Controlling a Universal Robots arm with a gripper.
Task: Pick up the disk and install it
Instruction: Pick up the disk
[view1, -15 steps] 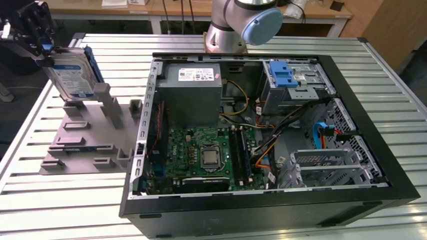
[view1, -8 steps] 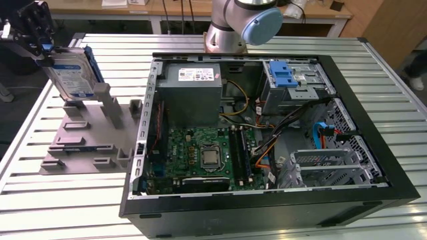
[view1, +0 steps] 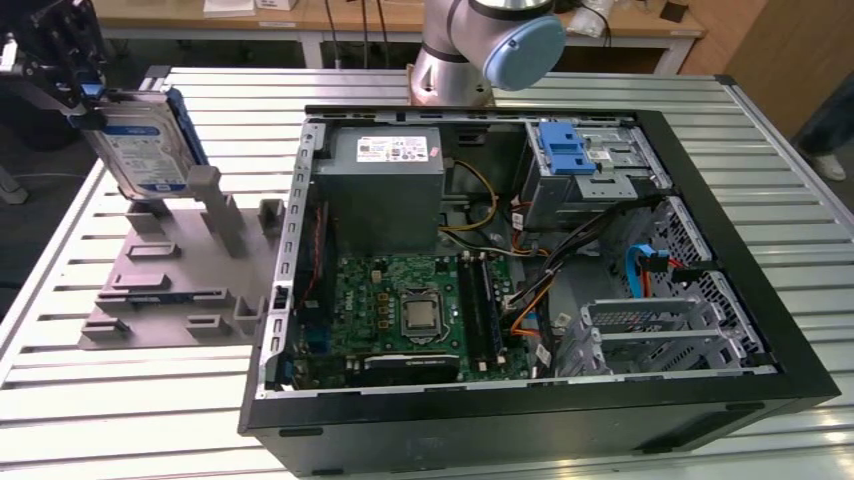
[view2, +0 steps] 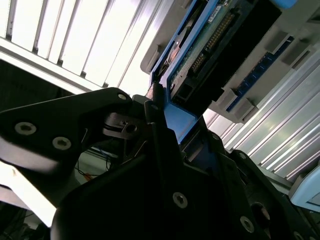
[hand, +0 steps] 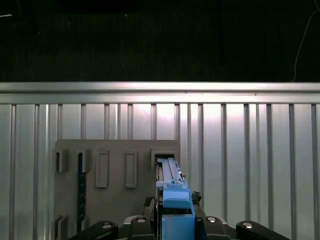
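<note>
The disk (view1: 140, 145) held over the rack (view1: 158, 298)
The gripper (view1: 87, 100) has its fingers closed on the disk's upper edge, at the blue frame. It holds it upright just above the rack, likely to clear the slots.

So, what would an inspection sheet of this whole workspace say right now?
Surface: slatted metal table, carrying a grey holder and an open computer case.
Job's things: disk held upright over the grey holder, outside the case, which lies to the exterior view's right.
Clutter: a thin dark-blue memory stick in the grey holder.
Grippers: gripper shut on the disk's blue-framed upper edge.
Cables: orange and black wires and a blue cable, all inside the case.
Surroundings: arm base behind the case; wooden benches beyond the table.
</note>
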